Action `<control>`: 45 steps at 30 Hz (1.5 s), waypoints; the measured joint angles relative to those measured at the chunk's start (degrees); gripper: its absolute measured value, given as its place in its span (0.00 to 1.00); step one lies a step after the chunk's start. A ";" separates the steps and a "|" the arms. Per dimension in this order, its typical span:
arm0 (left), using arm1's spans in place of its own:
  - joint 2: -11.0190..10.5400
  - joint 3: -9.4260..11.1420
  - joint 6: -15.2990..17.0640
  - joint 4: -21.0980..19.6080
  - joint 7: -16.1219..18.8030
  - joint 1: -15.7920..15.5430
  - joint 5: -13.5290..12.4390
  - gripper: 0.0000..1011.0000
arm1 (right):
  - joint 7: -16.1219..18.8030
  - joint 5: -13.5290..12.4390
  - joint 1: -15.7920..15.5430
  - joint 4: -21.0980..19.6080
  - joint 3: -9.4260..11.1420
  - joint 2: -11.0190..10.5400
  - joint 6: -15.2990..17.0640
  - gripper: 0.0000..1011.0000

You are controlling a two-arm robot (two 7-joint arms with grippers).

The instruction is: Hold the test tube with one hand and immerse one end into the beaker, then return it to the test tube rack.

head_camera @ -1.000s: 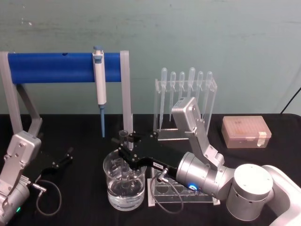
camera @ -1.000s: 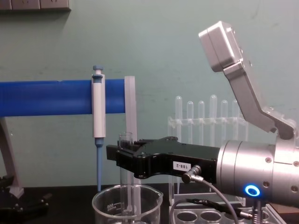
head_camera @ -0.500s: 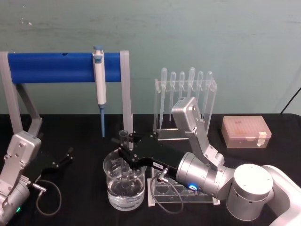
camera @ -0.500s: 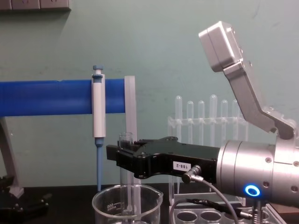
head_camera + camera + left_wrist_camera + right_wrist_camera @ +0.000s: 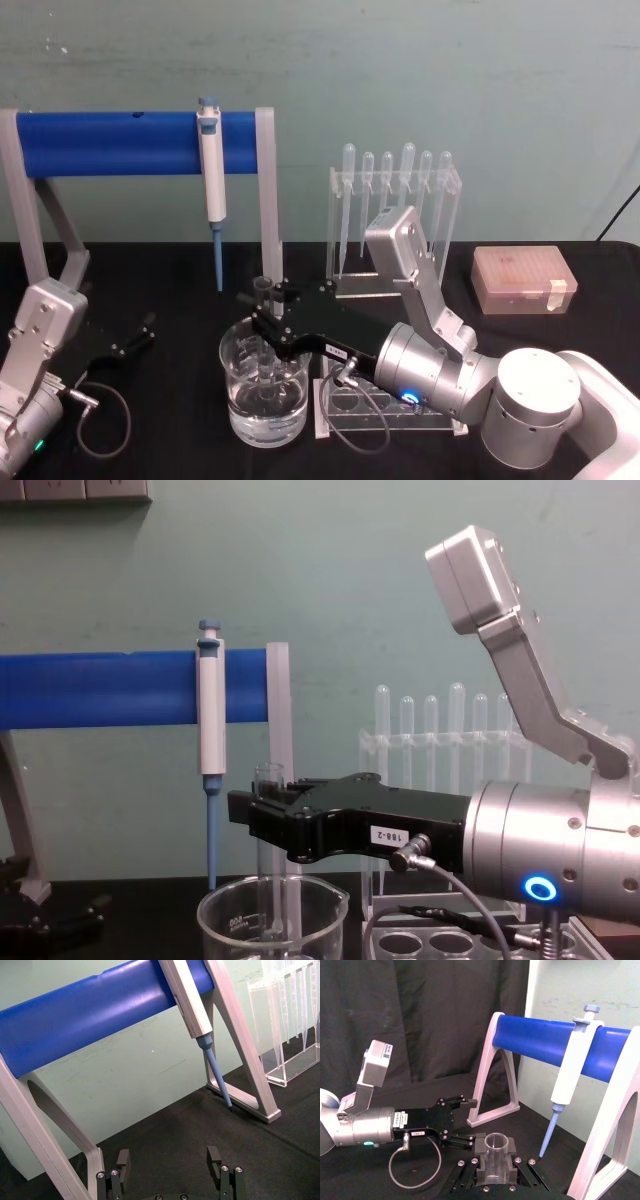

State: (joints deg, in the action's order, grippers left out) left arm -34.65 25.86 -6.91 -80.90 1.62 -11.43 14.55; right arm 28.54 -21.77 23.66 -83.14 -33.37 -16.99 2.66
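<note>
My right gripper [image 5: 268, 318] is clamped on the test tube [image 5: 495, 1146] just under its rim, upright, lower end down inside the beaker [image 5: 240, 405]. Left gripper [image 5: 169, 1162] rests open on the desk [image 5: 180, 285], well apart.

Lab bench close-up: a clear glass test tube [image 5: 268, 777] stands upright, clamped just below its flared rim in the black jaws of the right gripper [image 5: 262, 810], its open mouth poking out above them. Beneath the jaws the tube runs straight down into a wide clear beaker [image 5: 225, 925] with a pouring spout and white markings, part-filled with clear liquid. Whether the rounded end reaches the liquid cannot be told. Behind the jaws, under the gripper's body, a clear test tube rack [image 5: 425, 950] with round holes lies just beside the beaker.
</note>
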 joint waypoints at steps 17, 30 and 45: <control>0.00 0.00 0.00 0.00 0.00 0.00 0.00 0.99 | 0.00 0.00 0.00 0.00 0.00 0.00 0.00 0.22; 0.00 0.00 0.00 0.00 0.00 0.00 0.00 0.99 | 0.00 0.00 0.00 0.00 0.00 0.00 0.00 0.22; 0.00 0.00 0.00 0.00 0.00 0.00 0.00 0.99 | 0.00 0.00 0.00 0.00 0.00 0.00 0.00 0.22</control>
State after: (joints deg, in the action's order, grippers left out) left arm -34.65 25.86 -6.91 -80.90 1.62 -11.43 14.55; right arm 28.54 -21.77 23.66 -83.14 -33.37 -16.99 2.65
